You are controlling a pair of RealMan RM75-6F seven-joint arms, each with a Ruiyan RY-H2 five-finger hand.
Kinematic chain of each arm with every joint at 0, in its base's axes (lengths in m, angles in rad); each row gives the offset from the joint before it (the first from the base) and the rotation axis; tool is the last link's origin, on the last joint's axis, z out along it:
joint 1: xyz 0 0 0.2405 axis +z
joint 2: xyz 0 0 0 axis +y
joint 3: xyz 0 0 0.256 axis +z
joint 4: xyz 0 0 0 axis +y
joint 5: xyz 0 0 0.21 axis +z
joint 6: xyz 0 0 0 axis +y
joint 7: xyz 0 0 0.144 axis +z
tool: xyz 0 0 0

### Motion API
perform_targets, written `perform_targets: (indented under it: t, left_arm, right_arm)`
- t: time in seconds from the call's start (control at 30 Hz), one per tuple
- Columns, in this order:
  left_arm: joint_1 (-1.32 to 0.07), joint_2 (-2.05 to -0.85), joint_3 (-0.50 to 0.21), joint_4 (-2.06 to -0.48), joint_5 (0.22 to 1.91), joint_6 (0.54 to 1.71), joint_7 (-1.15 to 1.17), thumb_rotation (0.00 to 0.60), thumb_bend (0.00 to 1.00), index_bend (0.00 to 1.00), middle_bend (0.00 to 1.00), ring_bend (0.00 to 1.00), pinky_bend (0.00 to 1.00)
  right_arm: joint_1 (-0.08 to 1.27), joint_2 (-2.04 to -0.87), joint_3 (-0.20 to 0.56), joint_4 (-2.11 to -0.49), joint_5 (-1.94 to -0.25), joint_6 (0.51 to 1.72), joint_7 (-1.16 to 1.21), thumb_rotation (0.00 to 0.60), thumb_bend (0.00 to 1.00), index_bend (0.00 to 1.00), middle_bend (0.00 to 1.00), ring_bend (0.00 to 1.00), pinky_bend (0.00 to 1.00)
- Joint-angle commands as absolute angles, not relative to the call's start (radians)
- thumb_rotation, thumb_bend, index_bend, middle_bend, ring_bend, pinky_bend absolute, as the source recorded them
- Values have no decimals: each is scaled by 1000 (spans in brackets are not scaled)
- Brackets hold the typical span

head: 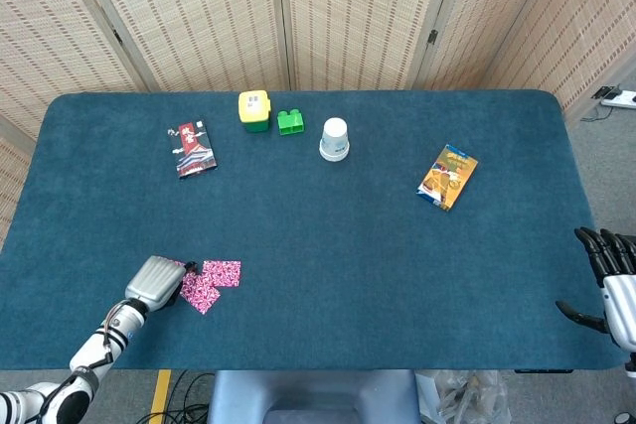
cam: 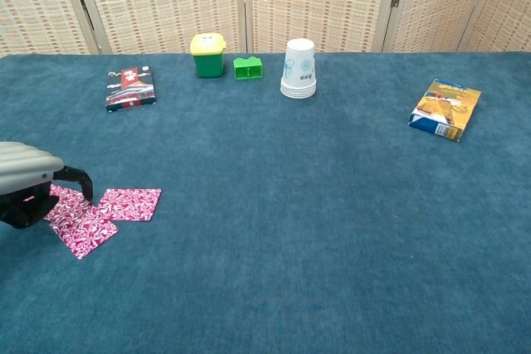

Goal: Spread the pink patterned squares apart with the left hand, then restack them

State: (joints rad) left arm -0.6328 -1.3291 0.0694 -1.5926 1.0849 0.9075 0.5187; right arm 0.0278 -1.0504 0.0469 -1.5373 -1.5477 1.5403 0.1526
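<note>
Three pink patterned squares lie fanned out near the table's front left. One square [cam: 130,203] [head: 222,272] is on the right, another [cam: 83,235] [head: 199,293] sits nearer the front edge, and a third [cam: 60,202] is mostly hidden beneath my left hand. My left hand [cam: 29,181] [head: 155,282] arches over that third square, with a fingertip [cam: 84,183] touching the pink pattern; it grips nothing. My right hand [head: 608,280] hangs off the table's right front corner, fingers spread and empty.
At the back stand a yellow-lidded green bin [cam: 208,55], a green block [cam: 246,67] and a stack of paper cups [cam: 299,69]. A red-and-black packet [cam: 130,89] lies at back left and an orange snack box [cam: 445,109] at right. Folding screens stand behind the table.
</note>
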Motion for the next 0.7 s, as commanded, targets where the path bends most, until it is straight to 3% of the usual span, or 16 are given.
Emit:
perform_targets:
  t: [0.03, 0.7]
  left_arm:
    - [-633, -1335, 70, -1579, 1077, 898, 519, 600, 753, 290, 973, 886, 1000]
    - [-611, -1272, 106, -1703, 1041, 937, 600, 600, 752, 296, 973, 886, 1000]
  right_arm:
    - [27, -1050, 47, -1538, -1547, 1541, 153, 600, 92, 0, 125, 3, 61]
    - [30, -1050, 49, -1541, -1548, 1539, 149, 600, 91, 0, 125, 2, 61]
